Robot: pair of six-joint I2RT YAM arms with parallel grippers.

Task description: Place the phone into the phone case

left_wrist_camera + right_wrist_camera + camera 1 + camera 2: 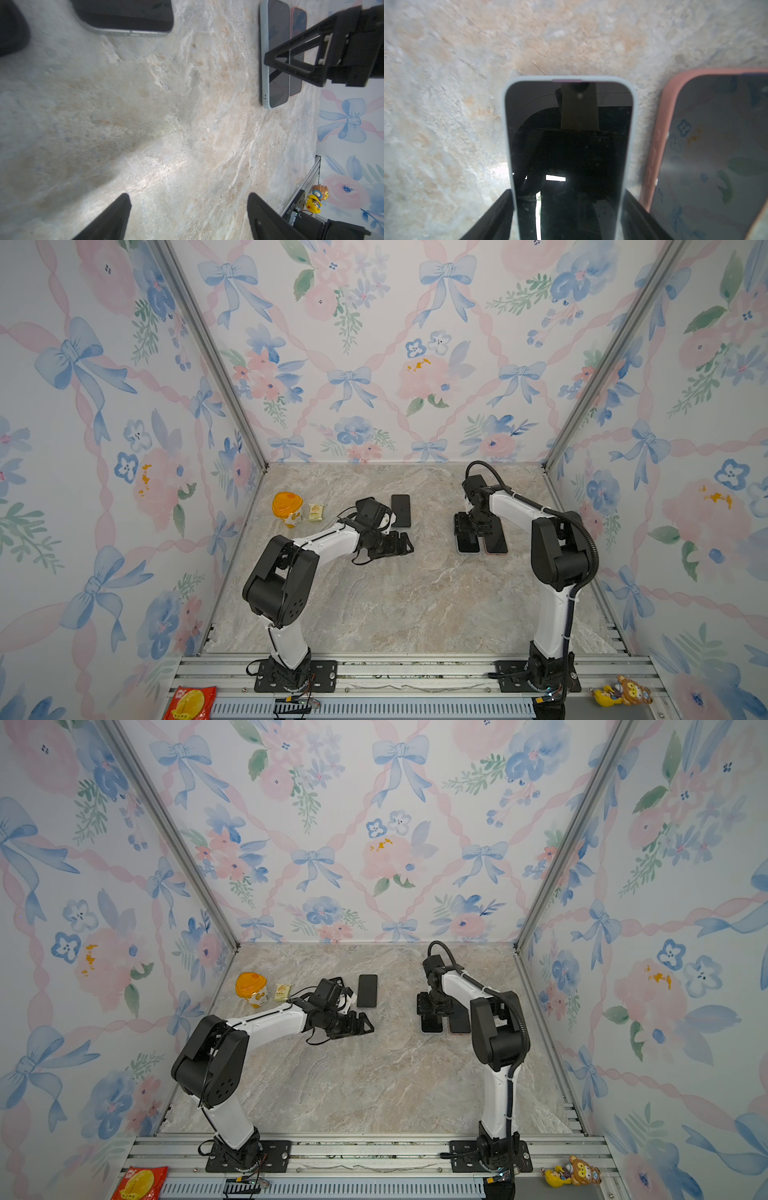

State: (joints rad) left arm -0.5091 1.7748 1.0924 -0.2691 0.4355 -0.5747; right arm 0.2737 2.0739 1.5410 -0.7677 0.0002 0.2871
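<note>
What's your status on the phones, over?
Left gripper open, empty. Right gripper straddles blue-cased phone, grip unclear. Bare phone uncased, untouched. Pink-cased phone close beside.

This is a robot test booth in a lab, dressed up to look homely. Three walls carry pastel wallpaper printed with blue bows and pink flowers [353, 364], fixed between bare aluminium corner posts [216, 360]. A marble-patterned counter [395, 601] fills the floor of the cell. Two white-and-black robot arms [291, 568] [552, 556] are bolted to a slotted aluminium rail [415, 672] along the front edge, with loose cabling. A red snack bag [189, 702] and a small yellow-and-brown toy figure [623, 695] lie on that rail.
</note>
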